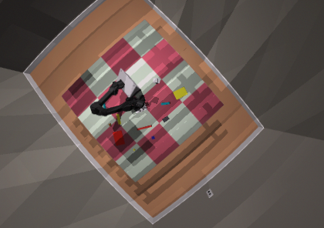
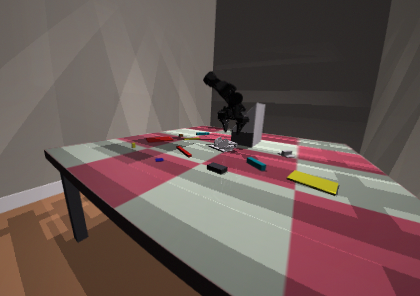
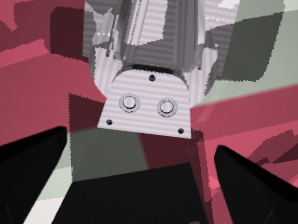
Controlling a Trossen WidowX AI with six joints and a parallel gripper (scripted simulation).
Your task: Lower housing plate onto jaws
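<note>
The pale ribbed housing plate (image 3: 150, 119) lies over the near end of the grey jaw assembly (image 1: 141, 109) (image 2: 223, 144). Two round pin ends show inside rings on the plate, with three small dark holes around them. A dark gap shows along the plate's far edge. The plate looks flat in the wrist view, but I cannot tell whether it sits fully closed on the stubs. My gripper (image 2: 233, 129) (image 3: 142, 143) is open and empty. Its fingers stand wide apart, above and back from the plate, and do not touch it.
A tall pale panel (image 1: 128, 83) (image 2: 259, 125) stands close beside the arm. A red bar (image 1: 144, 127) (image 2: 184, 151), a black block (image 1: 165, 119) (image 2: 217, 168), a teal block (image 1: 165, 103) (image 2: 256, 163) and a yellow slab (image 1: 180, 92) (image 2: 313, 182) lie around the assembly.
</note>
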